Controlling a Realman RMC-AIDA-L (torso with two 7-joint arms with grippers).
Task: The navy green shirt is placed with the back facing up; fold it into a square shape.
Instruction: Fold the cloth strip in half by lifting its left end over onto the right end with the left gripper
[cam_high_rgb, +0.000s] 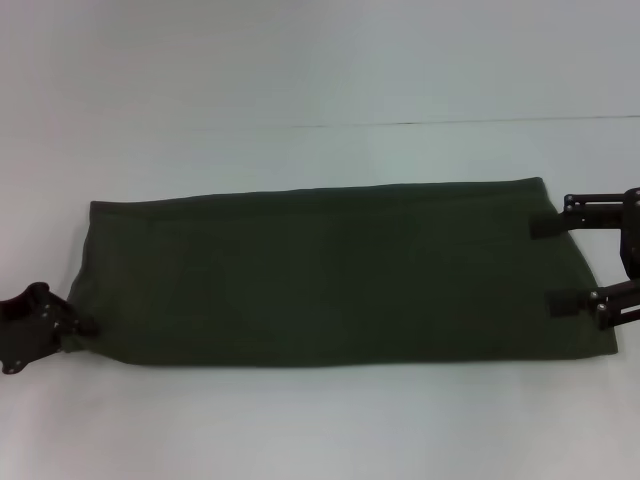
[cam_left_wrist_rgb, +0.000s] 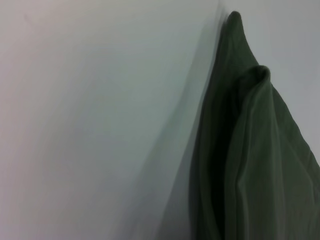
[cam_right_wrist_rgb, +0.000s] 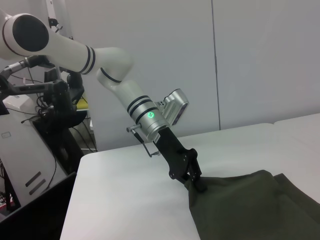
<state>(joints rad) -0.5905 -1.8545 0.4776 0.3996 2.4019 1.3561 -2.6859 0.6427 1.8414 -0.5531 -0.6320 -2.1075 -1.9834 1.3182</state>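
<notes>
The green shirt (cam_high_rgb: 330, 275) lies in a long folded strip on the white table (cam_high_rgb: 320, 420) (pretty flat); left gripper (cam_high_rgb: 84, 327) pinches its left corner, right gripper (cam_high_rgb: 552, 264) spread open over its right edge.

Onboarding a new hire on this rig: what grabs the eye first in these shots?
The navy green shirt, folded into a long dark band across the white table. Next, the left hand shut on the shirt's near left corner, lifting it into a peak. The right hand sits at the opposite end, fingers open, tips over the cloth.
</notes>
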